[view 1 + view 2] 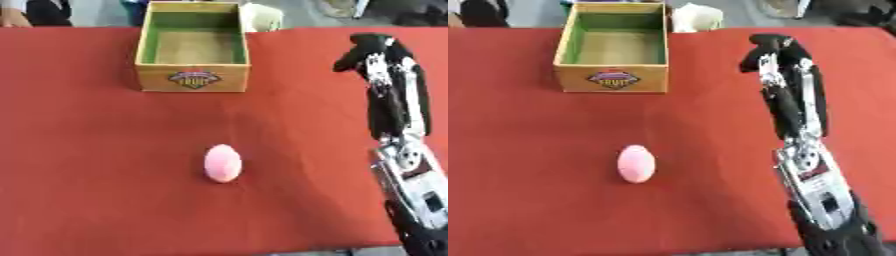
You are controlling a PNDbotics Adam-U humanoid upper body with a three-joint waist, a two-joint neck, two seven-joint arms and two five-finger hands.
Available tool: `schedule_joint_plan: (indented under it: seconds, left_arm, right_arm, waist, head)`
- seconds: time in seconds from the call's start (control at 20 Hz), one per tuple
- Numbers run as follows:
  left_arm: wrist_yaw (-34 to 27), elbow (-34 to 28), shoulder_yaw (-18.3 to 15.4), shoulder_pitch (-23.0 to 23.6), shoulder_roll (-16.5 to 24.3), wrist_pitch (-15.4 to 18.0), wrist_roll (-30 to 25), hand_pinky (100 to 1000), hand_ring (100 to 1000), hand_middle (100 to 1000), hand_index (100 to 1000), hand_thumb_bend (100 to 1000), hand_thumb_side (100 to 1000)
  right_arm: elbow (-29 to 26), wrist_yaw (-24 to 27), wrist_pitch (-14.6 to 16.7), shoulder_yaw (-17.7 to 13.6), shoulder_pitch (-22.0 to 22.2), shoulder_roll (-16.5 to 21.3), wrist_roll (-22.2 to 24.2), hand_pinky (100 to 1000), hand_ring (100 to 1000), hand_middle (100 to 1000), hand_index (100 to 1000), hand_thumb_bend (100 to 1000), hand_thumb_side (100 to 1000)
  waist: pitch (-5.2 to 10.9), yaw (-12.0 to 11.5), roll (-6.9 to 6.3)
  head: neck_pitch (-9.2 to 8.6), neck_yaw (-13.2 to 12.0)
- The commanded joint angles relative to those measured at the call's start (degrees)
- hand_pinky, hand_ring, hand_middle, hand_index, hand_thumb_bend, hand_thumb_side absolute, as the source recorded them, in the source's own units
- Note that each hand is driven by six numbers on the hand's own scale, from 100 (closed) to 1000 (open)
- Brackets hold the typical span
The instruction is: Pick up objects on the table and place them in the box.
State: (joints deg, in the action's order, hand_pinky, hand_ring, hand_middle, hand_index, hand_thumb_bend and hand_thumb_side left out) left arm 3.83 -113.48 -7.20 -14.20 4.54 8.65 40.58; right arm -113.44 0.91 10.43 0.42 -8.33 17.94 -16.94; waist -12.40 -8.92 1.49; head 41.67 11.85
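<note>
A pink egg-shaped object (222,163) lies on the red tablecloth (79,150), near the middle and toward the front. Behind it stands an open wooden box (192,79) with a green inner lining and a label on its front wall; nothing shows inside. My right arm reaches in from the lower right, and my right hand (773,50) hovers at the right of the table, level with the box and well apart from the pink object. Its fingers are curled downward and hold nothing. My left hand shows in neither view.
A pale crumpled thing (695,17) lies just beyond the table's far edge, right of the box. One person is partly in view beyond the far edge, at the left, without touching anything. The table's front edge (262,251) runs along the bottom.
</note>
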Motion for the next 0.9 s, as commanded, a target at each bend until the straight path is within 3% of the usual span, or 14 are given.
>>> schedule_joint_plan:
  seconds: [0.05,0.6,0.9]
  left_arm:
    - [0.01,-1.11,0.07,-0.42,1.05,-0.04,-0.21,482,476,361,524,100,676]
    - [0.01,-1.11,0.11,-0.51,1.05,-0.06,-0.37,481,476,361,524,100,677]
    - [-0.01,-1.11,0.16,-0.39,1.09,-0.14,-0.45,482,476,362,523,100,677]
  right_arm:
    - [-1.16,0.03,0.11,0.05,-0.53,1.00,0.39,533,511,470,675,100,663]
    - [-1.16,-0.16,0.07,0.32,-0.70,1.42,1.12,535,522,478,688,100,678]
    - [-1.16,-2.84,0.58,1.04,-2.40,5.21,4.14,557,566,525,737,100,749]
  waist:
    - [0.70,-0.02,-0.18]
    - [0.53,-0.16,-0.15]
    - [0.59,-0.33,-0.01]
  head:
    - [-0.72,-0.48]
    - [-1.38,-0.63]
    - [-1.49,-0.04]
